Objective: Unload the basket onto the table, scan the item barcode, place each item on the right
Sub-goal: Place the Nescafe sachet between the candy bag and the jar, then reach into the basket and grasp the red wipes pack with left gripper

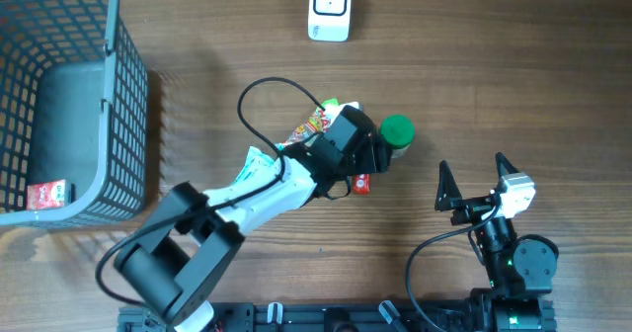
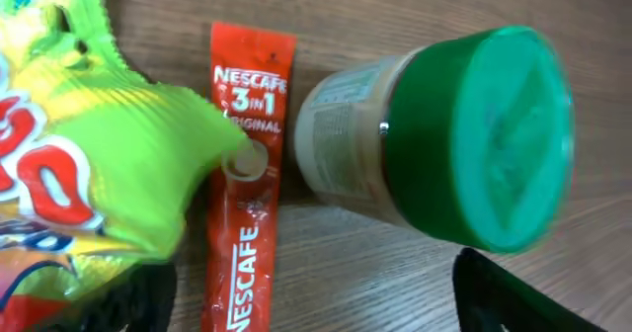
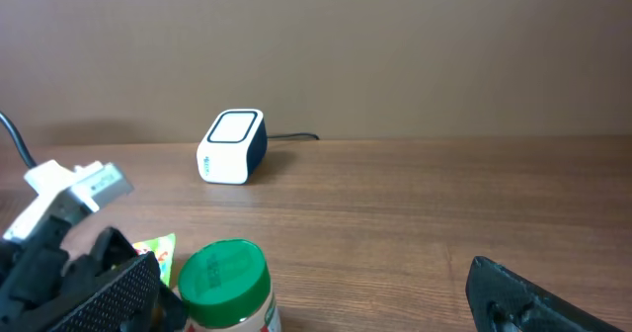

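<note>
My left claw (image 2: 311,307) stands spread wide, gripping nothing. The green-lidded jar (image 2: 434,139) stands upright just ahead of its fingertips. The Nescafe sachet (image 2: 245,174) reaches in between them, beside the snack bag (image 2: 89,154). My right claw (image 1: 471,164) gapes too.

Brown wood-grain table (image 3: 415,194) (matte, evenly lit) spreads out ahead of the right fingers (image 3: 538,302); plain tan wall (image 3: 395,45) stands beyond its far edge.

Black right gripper (image 1: 471,164), white left arm (image 1: 267,189).
</note>
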